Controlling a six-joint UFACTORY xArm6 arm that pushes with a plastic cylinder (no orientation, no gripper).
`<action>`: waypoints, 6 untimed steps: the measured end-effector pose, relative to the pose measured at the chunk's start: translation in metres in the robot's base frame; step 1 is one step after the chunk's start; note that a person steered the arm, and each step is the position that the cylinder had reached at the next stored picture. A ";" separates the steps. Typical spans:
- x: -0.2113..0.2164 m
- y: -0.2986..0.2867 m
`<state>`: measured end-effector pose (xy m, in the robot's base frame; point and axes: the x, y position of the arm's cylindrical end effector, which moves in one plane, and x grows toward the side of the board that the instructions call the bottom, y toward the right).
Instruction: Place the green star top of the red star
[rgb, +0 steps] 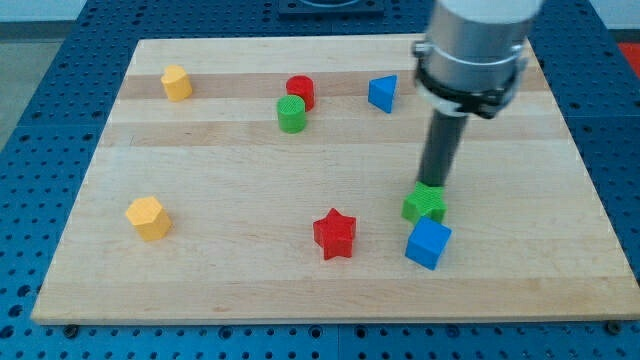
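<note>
A wooden board (200, 270) holds small blocks. My tip (432, 186), a bare rod with no fingers to open or close, touches the far side of the green star (424, 204). The red star (335, 233) lies well to its left. A blue cube (428, 243) sits just near of the green star.

The green star (424, 204) lies flat toward the view's lower right, its shape hard to make out. The red star (334, 234), flat and five-pointed, sits apart to its lower left.
</note>
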<state>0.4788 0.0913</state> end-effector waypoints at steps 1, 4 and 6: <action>-0.014 -0.012; 0.012 0.028; 0.038 0.027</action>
